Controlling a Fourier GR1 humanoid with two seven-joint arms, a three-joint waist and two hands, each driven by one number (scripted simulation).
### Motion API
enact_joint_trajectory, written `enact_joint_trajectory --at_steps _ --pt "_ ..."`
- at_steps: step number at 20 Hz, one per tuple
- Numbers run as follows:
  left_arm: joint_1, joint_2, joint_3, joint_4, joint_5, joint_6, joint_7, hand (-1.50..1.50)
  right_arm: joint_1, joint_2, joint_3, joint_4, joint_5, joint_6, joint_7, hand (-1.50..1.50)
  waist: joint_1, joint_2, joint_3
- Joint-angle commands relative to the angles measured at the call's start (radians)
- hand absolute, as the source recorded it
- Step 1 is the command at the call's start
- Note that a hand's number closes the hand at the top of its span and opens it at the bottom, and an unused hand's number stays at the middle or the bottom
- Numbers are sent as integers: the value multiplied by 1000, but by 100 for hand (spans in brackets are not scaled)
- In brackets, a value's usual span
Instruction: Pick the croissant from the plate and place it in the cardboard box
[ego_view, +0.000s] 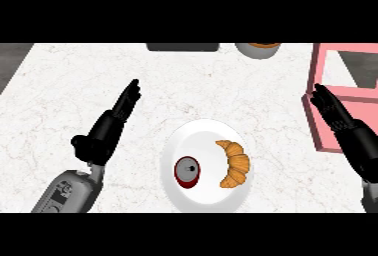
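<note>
**A:** What is showing on the counter (66, 75)?

**B:** A white plate (210, 131) is sitting near the lower middle, seen from steeply above. The croissant (235, 163) is lying on the plate's right half, golden and curved, with nothing touching it. A red round thing (187, 172) with a grey centre is lying beside it on the left half (I cannot tell what it is).

**A:** And where is the box?

**B:** An open box (320, 135), pink in this view, is standing at the right edge. It is apart from the plate and partly cut off. Nothing is showing inside the part that can be seen.

**A:** What are the hands doing?

**B:** The right hand (334, 112) is hovering with its fingers straight and together, holding nothing. Its fingertips are overlapping the box's near wall, and it is up and to the right of the croissant, not over it. The left hand (111, 127) is hanging open over the counter to the left of the plate, fingers straight and pointing away, also empty.

**A:** So how far along is the job?

**B:** As I am judging it, it is only beginning. The croissant is not yet picked up. The reach, the grasp, the lift, the carry across to the box and the release are all remaining.
</note>
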Motion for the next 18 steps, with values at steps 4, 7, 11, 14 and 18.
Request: enact_joint_trajectory --at_steps 4,7,11,14,18 --pt "119 42 151 99 6 107 -13 0 46 104 7 -139 231 -333 75 150 6 0 8" --pt "140 49 162 129 1 137 38 0 100 -191 25 -72 512 -262 102 150 3 13 -33" --pt "174 49 227 150 30 185 74 0 273 142 33 -131 622 -675 174 -150 -42 -4 9" --pt "259 10 197 144 11 193 -9 0 361 150 126 -223 864 -765 242 -150 -25 -7 5" --pt "187 39 237 179 41 152 24 0 452 196 240 -327 1147 -690 482 -150 -20 1 5"
